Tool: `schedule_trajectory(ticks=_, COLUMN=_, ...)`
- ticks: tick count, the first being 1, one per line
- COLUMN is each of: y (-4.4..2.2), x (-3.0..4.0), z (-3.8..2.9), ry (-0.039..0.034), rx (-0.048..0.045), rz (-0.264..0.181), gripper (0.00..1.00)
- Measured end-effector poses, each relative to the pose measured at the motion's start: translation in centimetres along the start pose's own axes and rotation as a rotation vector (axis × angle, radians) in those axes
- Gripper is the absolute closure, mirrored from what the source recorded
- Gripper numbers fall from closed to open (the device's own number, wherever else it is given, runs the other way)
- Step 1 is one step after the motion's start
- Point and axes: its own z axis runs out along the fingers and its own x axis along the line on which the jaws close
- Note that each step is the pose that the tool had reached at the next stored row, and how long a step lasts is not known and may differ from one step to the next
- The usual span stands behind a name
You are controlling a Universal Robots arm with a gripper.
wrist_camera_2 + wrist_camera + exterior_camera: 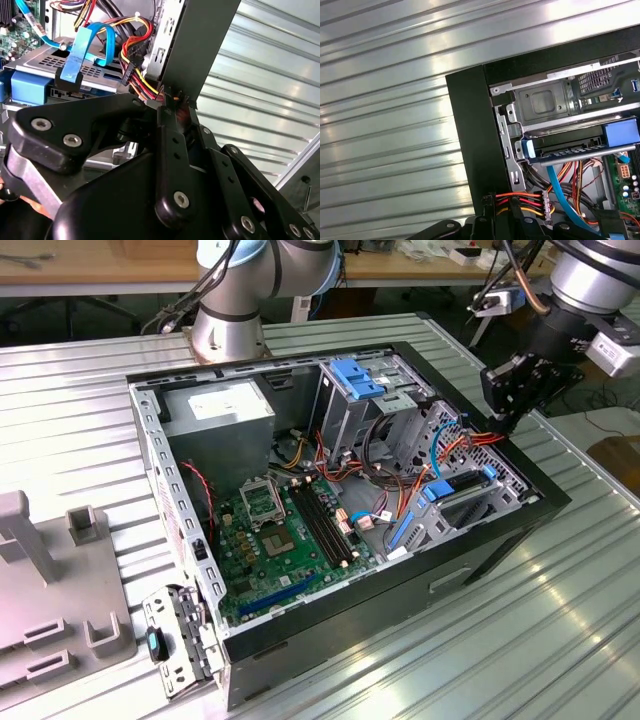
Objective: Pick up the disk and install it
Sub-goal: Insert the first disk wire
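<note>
Where the disk (pixel 462 483) stands on edge in a bay at the exterior view's right end of the open computer case (pixel 330 612), orange wires (pixel 520 199) and a blue cable (pixel 559 194) crowd close beside it. The gripper (pixel 503 420) hangs over the case's far right wall, close to those wires; it is open only a little.

I see my silver-grey round arm joint (pixel 590 275) carrying a matte black link-bar gripper (pixel 505 412), dotted with silver screws (pixel 181 199).

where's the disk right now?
Inside the computer case, at the exterior view's right: the disk sits in the drive bay by the case wall, near the gripper.
</note>
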Motion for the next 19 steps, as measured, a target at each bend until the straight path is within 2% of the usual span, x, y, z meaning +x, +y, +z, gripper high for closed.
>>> schedule_trajectory(ticks=4, y=0.0, x=0.03, z=-0.32, ry=0.0, rx=0.0002, rz=0.0, gripper=0.75)
schedule_trajectory(ticks=8, y=0.05, x=0.31, z=-0.32, ry=0.0, rx=0.0001, rz=0.002, gripper=0.75)
schedule_trajectory(ticks=13, y=0.49, x=0.46, z=0.09, ry=0.0003, rx=-0.0023, rz=0.032, gripper=0.75)
schedule_trajectory(ticks=19, y=0.48, x=0.57, z=0.33, ry=0.0004, rx=-0.0024, rz=0.033, gripper=0.76)
